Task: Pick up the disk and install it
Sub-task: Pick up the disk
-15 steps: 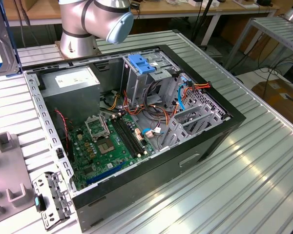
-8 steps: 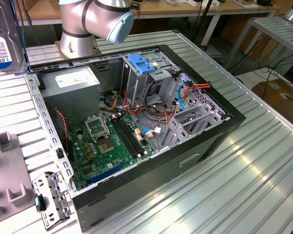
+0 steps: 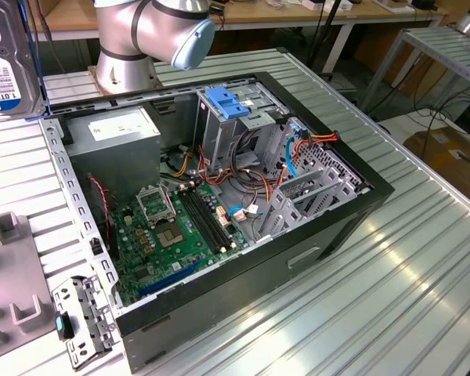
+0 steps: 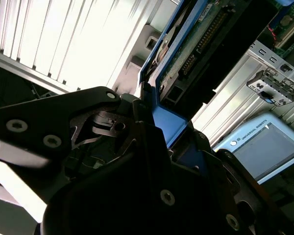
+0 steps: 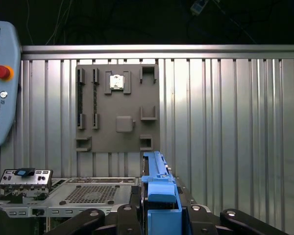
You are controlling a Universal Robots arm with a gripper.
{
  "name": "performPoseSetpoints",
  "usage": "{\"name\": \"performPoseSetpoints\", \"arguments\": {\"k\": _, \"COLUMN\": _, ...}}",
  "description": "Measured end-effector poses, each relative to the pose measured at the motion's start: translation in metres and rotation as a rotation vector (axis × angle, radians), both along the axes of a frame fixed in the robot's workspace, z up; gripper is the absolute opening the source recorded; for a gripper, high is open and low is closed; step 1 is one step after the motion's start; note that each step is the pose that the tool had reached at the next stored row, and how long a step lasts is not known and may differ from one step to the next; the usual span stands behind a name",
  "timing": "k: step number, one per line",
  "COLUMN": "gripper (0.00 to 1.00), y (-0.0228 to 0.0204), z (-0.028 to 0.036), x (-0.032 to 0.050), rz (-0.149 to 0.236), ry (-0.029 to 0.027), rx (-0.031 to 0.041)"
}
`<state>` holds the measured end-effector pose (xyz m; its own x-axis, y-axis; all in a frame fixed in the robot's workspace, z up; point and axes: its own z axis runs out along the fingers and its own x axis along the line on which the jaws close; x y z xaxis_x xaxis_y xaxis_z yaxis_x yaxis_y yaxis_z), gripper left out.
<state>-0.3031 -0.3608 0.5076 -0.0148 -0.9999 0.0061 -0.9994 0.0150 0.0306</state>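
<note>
Blue plastic rail [image 5: 157, 171] of the disk [image 3: 4, 63] is pinched in my gripper [image 5: 159, 209]: closed on it, dark jaws on either side of the rail in both wrist views. The disk hangs clear of the table [image 3: 392, 298], in the top corner at the exterior view's left. Its label face is toward that camera and its long axis is roughly upright there.

Relation that matters: the cage [image 3: 243, 133] with the blue latch [image 3: 227, 102] stands in the open case [image 3: 298, 235], lower than the disk and well apart from it, toward the exterior view's right. The grey box [image 3: 113, 133] with the white sticker lies between them. My call: disk picked up, not yet installed.

Materials, quick:
- Disk: flat rectangular silver-grey metal with smooth rails. The second wrist view shows its underside [image 4: 201, 34], green board with a dark connector strip.
- Cage: thin bent sheet steel, open-sided.
- Case: black shell, green motherboard [image 3: 172, 235] on its floor, with loose orange and blue cables.
- Table: ribbed shiny aluminium.
- Fixture plate [image 5: 117, 107]: matte grey with square pockets, seen beyond the disk's edge in the first wrist view.
- Pendant [image 5: 0, 83]: pale plastic with a red button, off to the side.
</note>
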Motion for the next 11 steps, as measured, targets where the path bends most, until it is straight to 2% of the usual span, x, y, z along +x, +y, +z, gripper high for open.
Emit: {"name": "performPoseSetpoints", "arguments": {"k": 11, "gripper": 0.37, "y": 0.0, "z": 0.0, "x": 0.0085, "rz": 0.0, "ry": -0.0001, "rx": 0.0}}
